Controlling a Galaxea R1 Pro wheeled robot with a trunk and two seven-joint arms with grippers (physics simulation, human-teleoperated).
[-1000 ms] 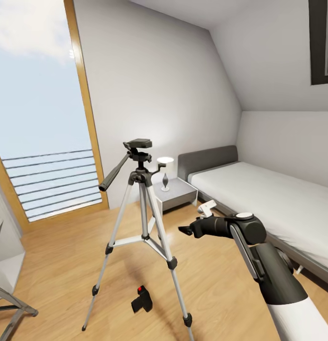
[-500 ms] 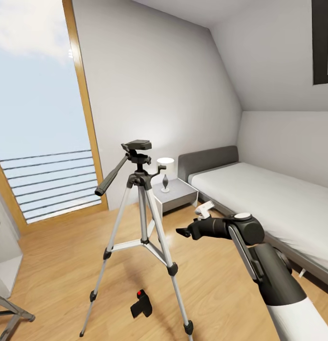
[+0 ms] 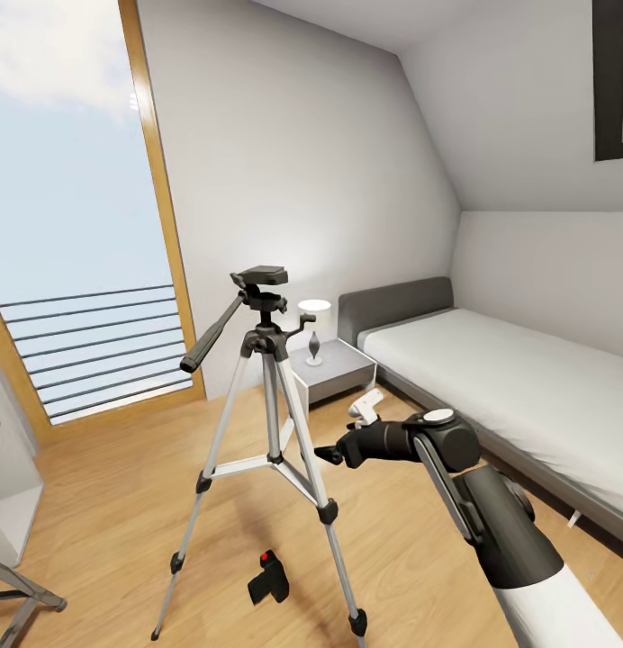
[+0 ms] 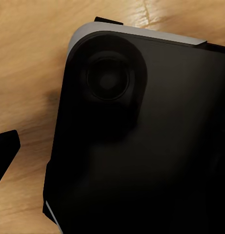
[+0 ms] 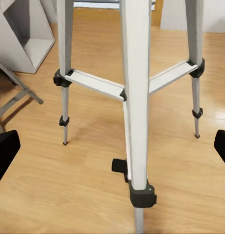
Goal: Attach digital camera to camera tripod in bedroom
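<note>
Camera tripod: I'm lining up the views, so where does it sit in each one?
Head view: camera tripod left of centre, standing on the wood floor.
Right wrist view: its legs close up, one silver leg down the middle.
Left wrist view: dark robot casing over floor planks.
Shared landmark: the wood floor.

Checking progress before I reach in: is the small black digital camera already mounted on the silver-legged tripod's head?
No, the small black digital camera lies on the wood plank floor between the silver-legged tripod legs.
</note>
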